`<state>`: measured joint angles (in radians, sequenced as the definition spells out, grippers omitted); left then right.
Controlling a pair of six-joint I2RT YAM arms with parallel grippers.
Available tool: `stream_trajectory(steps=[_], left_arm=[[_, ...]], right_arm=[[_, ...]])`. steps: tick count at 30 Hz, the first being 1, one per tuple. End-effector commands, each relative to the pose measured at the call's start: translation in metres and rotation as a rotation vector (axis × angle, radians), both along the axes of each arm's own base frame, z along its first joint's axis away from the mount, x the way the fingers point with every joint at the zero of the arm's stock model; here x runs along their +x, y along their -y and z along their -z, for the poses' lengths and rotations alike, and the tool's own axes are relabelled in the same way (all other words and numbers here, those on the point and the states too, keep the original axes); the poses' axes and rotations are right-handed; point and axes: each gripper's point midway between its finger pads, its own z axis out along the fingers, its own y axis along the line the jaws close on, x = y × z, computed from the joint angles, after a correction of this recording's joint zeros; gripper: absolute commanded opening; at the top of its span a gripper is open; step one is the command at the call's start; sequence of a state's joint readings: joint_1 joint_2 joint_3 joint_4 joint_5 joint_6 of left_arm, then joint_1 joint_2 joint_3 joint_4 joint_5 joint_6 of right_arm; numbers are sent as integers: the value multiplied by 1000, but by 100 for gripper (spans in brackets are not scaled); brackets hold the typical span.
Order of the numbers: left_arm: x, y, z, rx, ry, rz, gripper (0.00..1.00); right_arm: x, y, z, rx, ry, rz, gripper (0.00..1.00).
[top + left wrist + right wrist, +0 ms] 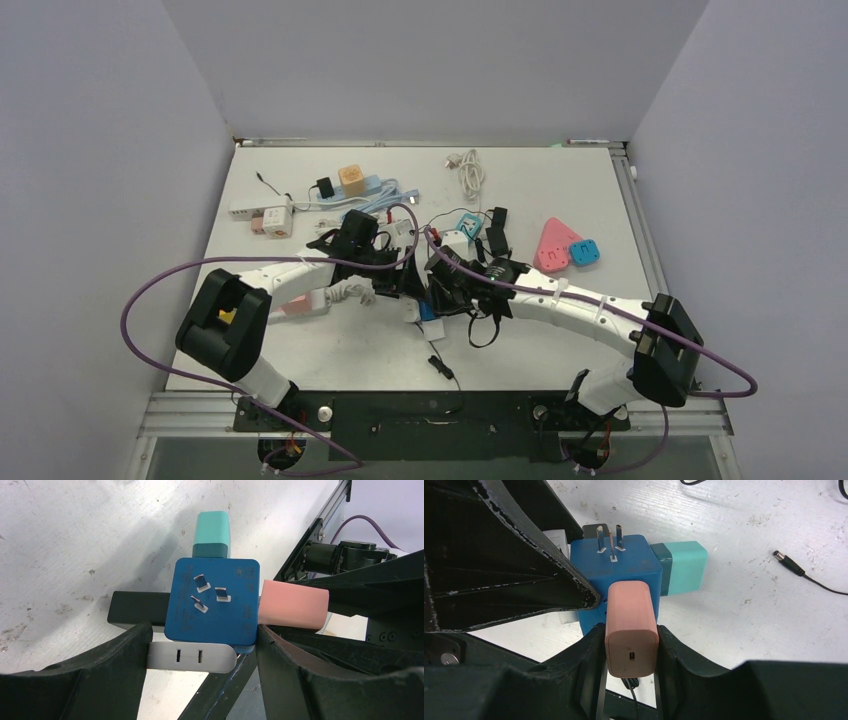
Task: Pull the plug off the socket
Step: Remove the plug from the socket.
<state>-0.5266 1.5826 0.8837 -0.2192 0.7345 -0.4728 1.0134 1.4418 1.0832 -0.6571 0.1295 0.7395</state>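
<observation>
A blue cube socket (215, 602) is held above the table near its front edge. It has three metal prongs on one face. Four plugs sit in it: pink (295, 602), teal (212, 532), black (137, 610) and white (192, 656). My left gripper (202, 645) is shut across the cube and the white plug. My right gripper (631, 647) is shut on the sides of the pink plug (631, 625), which is still seated in the cube (619, 575). In the top view both grippers (405, 288) (448, 295) meet at the cube (428, 312).
A loose black cable end (791, 565) lies on the table to the right. At the back lie a power strip (365, 190) with an orange cube (351, 178), a white coiled cable (470, 170), a pink triangular socket (552, 243) and a small blue one (584, 252).
</observation>
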Motion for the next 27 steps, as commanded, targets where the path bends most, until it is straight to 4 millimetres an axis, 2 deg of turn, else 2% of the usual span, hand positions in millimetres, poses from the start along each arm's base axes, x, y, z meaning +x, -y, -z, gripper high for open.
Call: stream_trajectory(steps=[1,8,16,27], left_arm=[[14,14,-3,5,63,-17,0],[14,13,-1,11,57,-17,0],[15,13,1,18,55,-21,0],[15,12,1,21,55,-20,0]], right_arm=[[10,-58,-49,240,102,-54,5],[5,-63,-67,391,93,-135,5],[8,-51,-86,521,72,-194,5],[4,-41,-93,642,29,-242,5]])
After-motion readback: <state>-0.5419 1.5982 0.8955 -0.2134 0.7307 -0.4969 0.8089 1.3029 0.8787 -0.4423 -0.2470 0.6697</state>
